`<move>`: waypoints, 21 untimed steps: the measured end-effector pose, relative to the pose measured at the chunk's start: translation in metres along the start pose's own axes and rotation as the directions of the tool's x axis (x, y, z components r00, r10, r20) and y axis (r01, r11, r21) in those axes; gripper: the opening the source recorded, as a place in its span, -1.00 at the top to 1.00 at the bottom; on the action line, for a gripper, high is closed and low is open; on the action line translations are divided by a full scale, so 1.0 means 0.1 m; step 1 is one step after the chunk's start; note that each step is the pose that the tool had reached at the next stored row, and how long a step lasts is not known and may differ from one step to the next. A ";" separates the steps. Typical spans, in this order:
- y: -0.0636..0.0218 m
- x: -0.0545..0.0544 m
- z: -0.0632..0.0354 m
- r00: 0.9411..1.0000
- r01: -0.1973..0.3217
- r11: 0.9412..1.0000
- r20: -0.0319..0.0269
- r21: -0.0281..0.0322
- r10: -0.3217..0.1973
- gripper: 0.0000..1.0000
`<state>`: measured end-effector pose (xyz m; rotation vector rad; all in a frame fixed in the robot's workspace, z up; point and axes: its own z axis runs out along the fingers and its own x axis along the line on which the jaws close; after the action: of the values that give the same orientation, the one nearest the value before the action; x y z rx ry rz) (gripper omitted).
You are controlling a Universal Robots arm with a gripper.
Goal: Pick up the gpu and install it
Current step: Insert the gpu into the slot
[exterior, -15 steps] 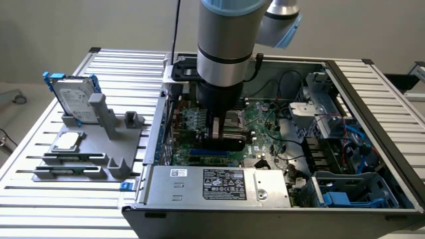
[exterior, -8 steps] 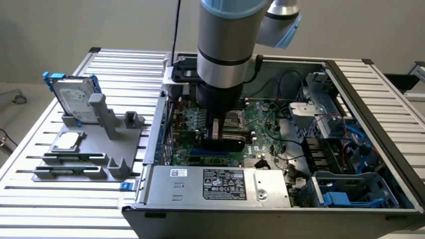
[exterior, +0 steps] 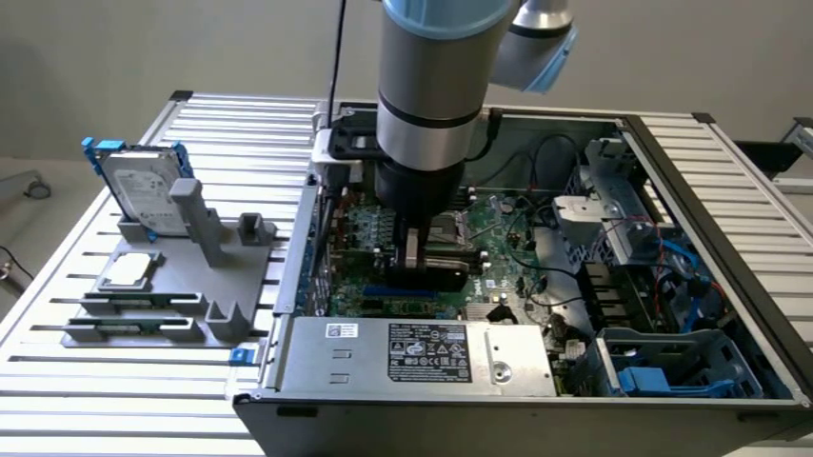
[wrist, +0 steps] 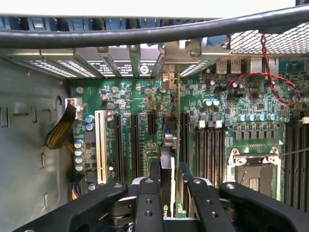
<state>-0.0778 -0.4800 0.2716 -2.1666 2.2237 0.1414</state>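
1. The gripper (wrist: 169, 176) sits low over the motherboard (wrist: 130, 96). Its jaws are drawn in to a narrow gap and clamped on the gpu (wrist: 167, 154), with one finger (wrist: 148, 203) against each face.
2. The gpu stands upright on its long edge, seen edge-on. It lies in line with the motherboard's black expansion slots (wrist: 119, 145), between two of them. Whether its lower edge sits in a slot cannot be told.
3. On one side of the gpu is the motherboard's white slot (wrist: 101, 145). On the other side is the open CPU socket (wrist: 253, 169).
4. The gpu's far end reaches the motherboard's rear edge.
5. In the exterior view, the arm (exterior: 432, 86) comes straight down over the middle of the motherboard. The silver power supply (exterior: 420, 352) lies along the motherboard's nearer edge, inside the computer case (exterior: 508, 428).
6. Outside the case, to the exterior view's left of the motherboard, is a grey fixture (exterior: 209, 238). It holds a hard drive (exterior: 137, 186) upright in a blue frame, and a square CPU chip (exterior: 128, 271) lying flat.
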 end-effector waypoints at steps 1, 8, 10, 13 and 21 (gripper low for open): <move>0.000 0.00 0.001 1.000 0.000 1.000 0.000 0.000 0.000 0.47; -0.001 0.00 0.014 1.000 0.000 1.000 0.000 -0.001 0.000 0.47; -0.001 0.00 0.017 1.000 0.000 1.000 0.000 -0.001 0.000 0.47; 0.002 0.00 0.021 1.000 0.000 1.000 0.000 -0.001 0.000 0.47; 0.012 0.00 0.033 1.000 0.000 1.000 0.000 -0.003 0.000 0.47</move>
<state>-0.0791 -0.4800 0.2683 -2.1679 2.2247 0.1445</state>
